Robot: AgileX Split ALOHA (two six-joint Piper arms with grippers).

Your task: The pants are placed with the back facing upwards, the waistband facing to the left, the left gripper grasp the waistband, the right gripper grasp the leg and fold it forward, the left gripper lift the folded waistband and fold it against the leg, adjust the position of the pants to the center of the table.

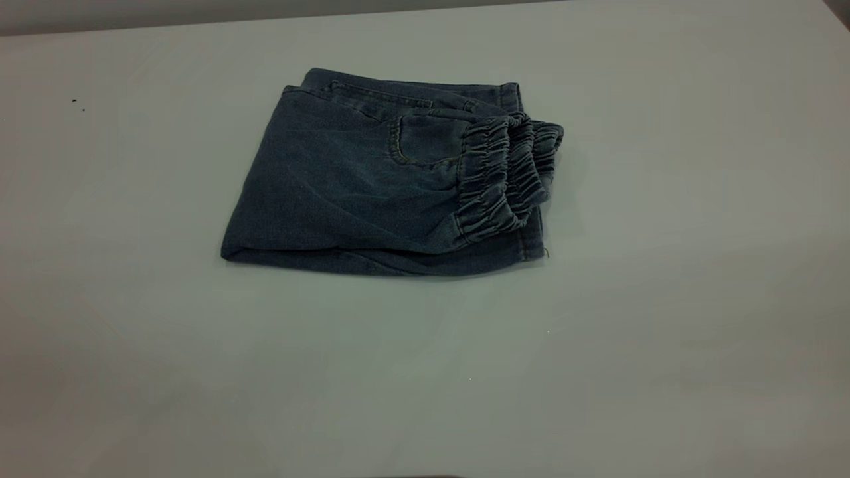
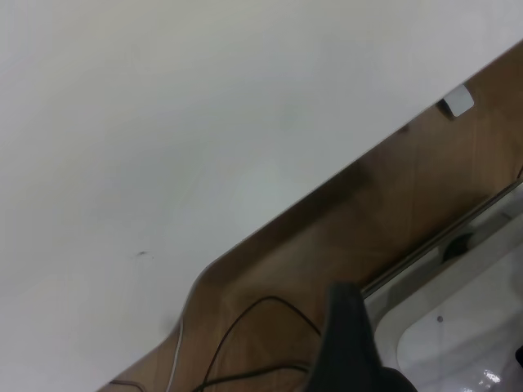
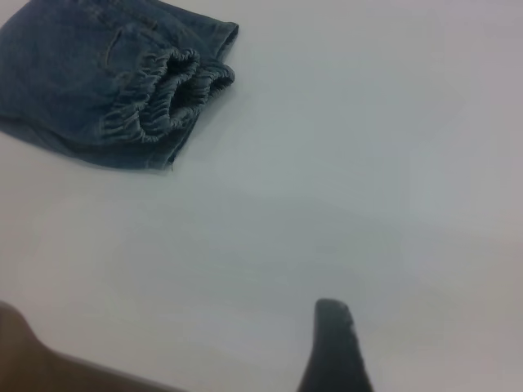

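Looking from the near edge of the table (image 1: 664, 372): bare pale grey top, smooth and matte, nothing resting on the near half. Neither arm shows in the exterior view.

Left gripper (image 2: 351, 343): only one dark finger visible in its own wrist view, hanging past the table's rounded edge over brown flooring and cables. Cannot tell if open or closed.

Right gripper (image 3: 335, 347): one dark fingertip above bare tabletop, well apart from the cloth. Spread not shown either.

Farther in, toward the far edge and roughly central: the pants (image 1: 372, 186), folded into a compact blue denim packet. Waistband (image 1: 505, 172) lies on top at the packet's right end, ruffled elastic stacked in three gathered ridges. One curved front pocket faces up; a hem peeks out beneath.

Judgement: folding looks complete; only centring might remain. Denim is soft yet fairly heavy, layers likely to slide apart if dragged. Best hold probably the thick gathered band or the firm folded left edge, pinching all layers.
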